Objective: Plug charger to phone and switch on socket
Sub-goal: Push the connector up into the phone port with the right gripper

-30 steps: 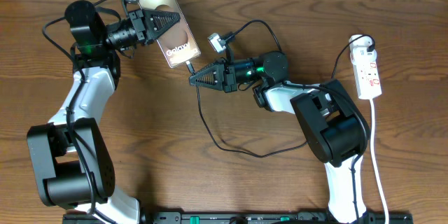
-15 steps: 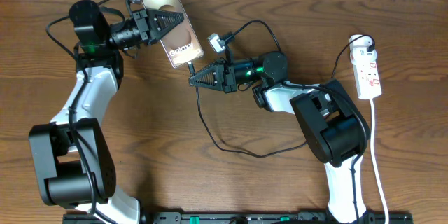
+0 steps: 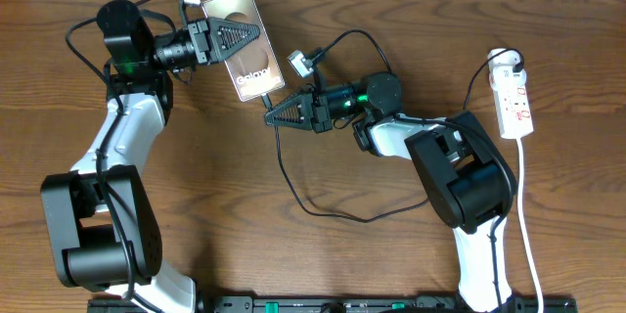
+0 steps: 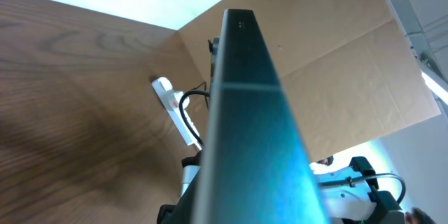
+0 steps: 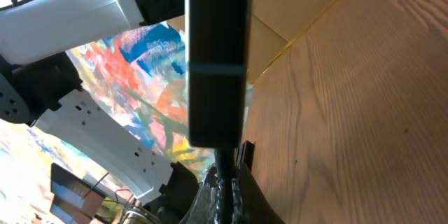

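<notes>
Since a second ago your left gripper point(image 3: 256, 30), clamped on the flat glossy brown phone point(image 3: 249, 49), shifted it toward the right gripper point(image 3: 270, 114), which is shut on the thin black charger cable point(image 3: 293, 184) tip just under the phone: plugged in, so let go of the cable next, with the white plastic socket point(image 3: 515, 103) well right of the phone and unswitched.

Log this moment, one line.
left end effector shut on glossy phone | right end effector shut on thin black charger cable | white power strip untouched
</notes>
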